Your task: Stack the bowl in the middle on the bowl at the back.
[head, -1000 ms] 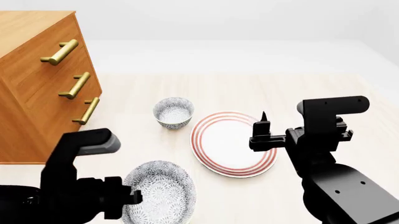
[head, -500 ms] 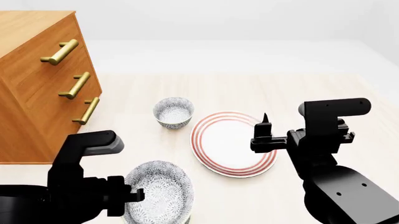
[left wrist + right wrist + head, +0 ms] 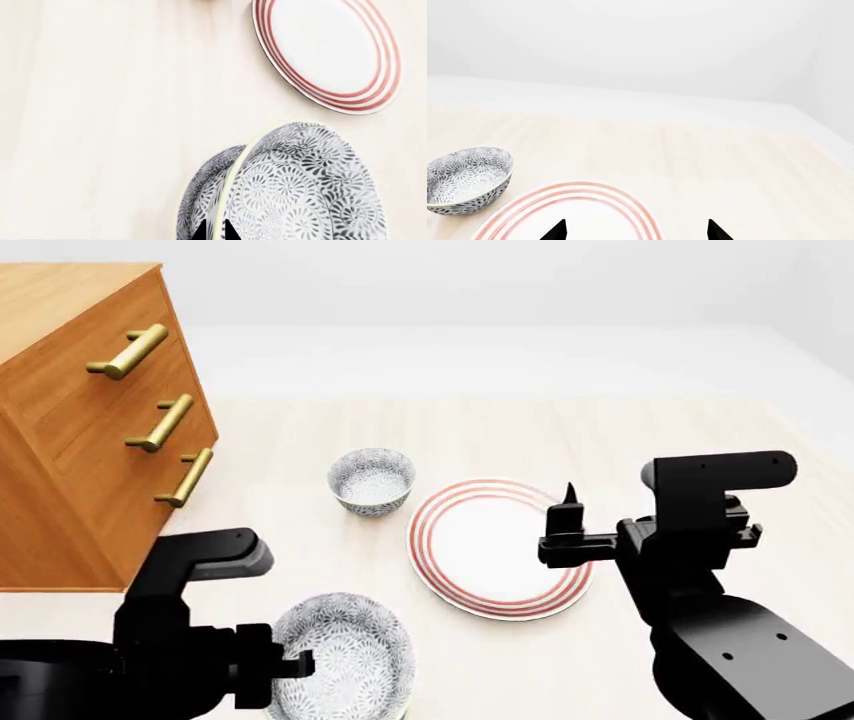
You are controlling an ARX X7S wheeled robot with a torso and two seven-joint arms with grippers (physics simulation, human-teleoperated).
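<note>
Bowl in the middle sat at the near edge of the head view, tilted up on its side with its patterned inside facing the camera. We saw our left gripper closed on its near rim, the 2 dark fingertips pinching the thin wall with 1 on each face. In the left wrist view the bowl's rim stood steeply inclined over the bowl at the back, and we could not tell whether its lower edge touched that bowl.

Beyond it, another bowl stood upright on the tabletop, well apart from the held bowl and just beside the far left rim of the plate with red rings. The right wrist view showed this other bowl upright next to the plate's rim.

Our right gripper hovered over the right side of the plate with its 2 fingertips spread wide, holding nothing.

A wooden drawer cabinet with 3 brass handles stood at the left of the tabletop, near the bowl by the plate.
</note>
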